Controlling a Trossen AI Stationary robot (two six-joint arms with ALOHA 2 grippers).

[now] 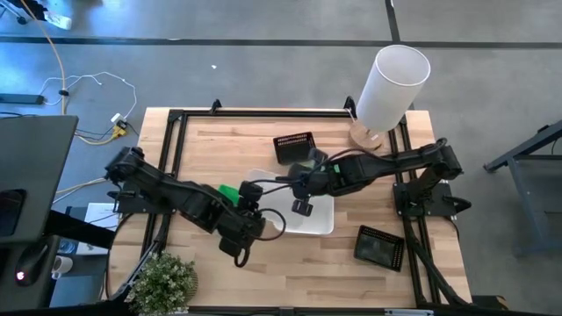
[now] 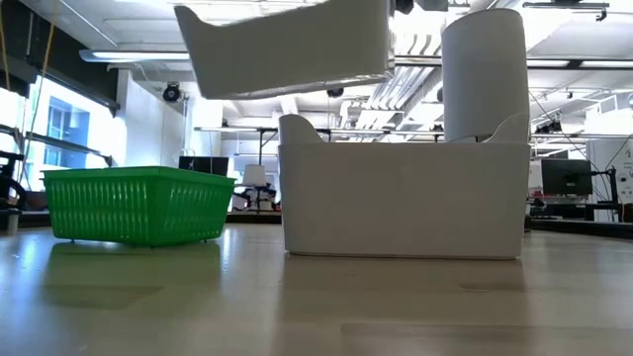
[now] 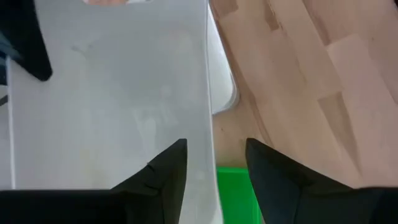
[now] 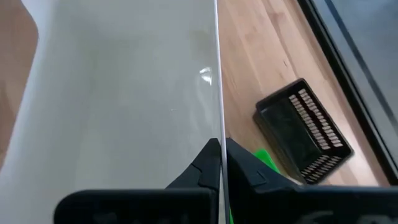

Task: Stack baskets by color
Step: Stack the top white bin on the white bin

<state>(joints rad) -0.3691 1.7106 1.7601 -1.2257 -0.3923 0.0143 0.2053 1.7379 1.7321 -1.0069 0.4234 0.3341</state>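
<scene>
A white basket [image 2: 287,44] hangs tilted in the air, with my right gripper [image 4: 222,144] shut on its wall. Under it a second white basket [image 2: 401,198] rests on its base on the table. My left gripper [image 3: 214,146] is open; its two fingers stand on either side of the lifted basket's side wall [image 3: 208,93], apart from it. A green basket [image 2: 138,203] rests on the table next to the white ones, partly hidden by my left arm in the high view [image 1: 228,193]. Two black mesh baskets [image 1: 294,147] [image 1: 379,246] lie farther off. My right gripper pinches the upper rim of the lifted white basket's side wall [image 4: 217,118], one finger inside the basket and one outside. The fingers slant downward from the table's right side. The basket is clear of the table, tilted, above the other white basket.
A tall white cylinder on a wooden base [image 1: 386,88] stands at the far right corner. A leafy plant [image 1: 162,281] sits at the near left corner. Black frame rails [image 1: 176,149] run along the table's edges. Bare wood lies at the near middle.
</scene>
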